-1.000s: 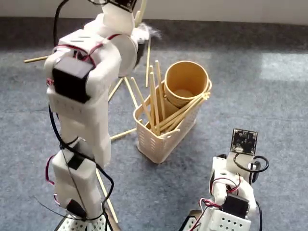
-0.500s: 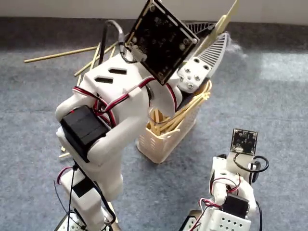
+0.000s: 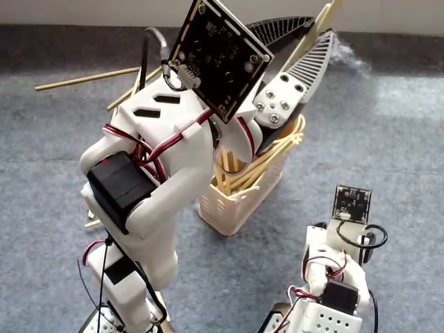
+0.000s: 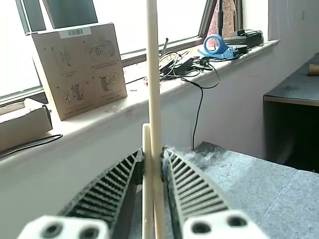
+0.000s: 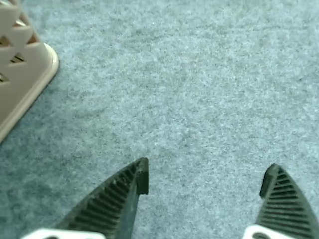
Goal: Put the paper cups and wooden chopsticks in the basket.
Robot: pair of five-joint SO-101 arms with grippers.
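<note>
Claw state, left: the left claw (image 3: 320, 29) is closed narrow on 2 held chopsticks (image 3: 326, 15) and is raised above the basket (image 3: 229, 208). In the left wrist view, the left claw (image 4: 153, 153) pinches the held chopsticks (image 4: 153, 74) side by side. 1 runs far past the fingertips; the other ends just above them.

Claw state, right: the right claw (image 5: 205, 175) is spread wide, holds nothing, and hangs over bare carpet (image 5: 199, 74) beside a corner of the basket (image 5: 20, 74).

The basket stands near the middle of the grey carpet (image 3: 388, 139). A leaning bundle of sticks (image 3: 267, 163) rests in the basket. Loose sticks (image 3: 83, 78) lie toward the carpet's far left corner.

The left wrist view adds the room: a white sill (image 4: 89, 124) under a window, carrying a cardboard box (image 4: 79, 67), cables (image 4: 184, 62) and a blue tape roll (image 4: 217, 46).
</note>
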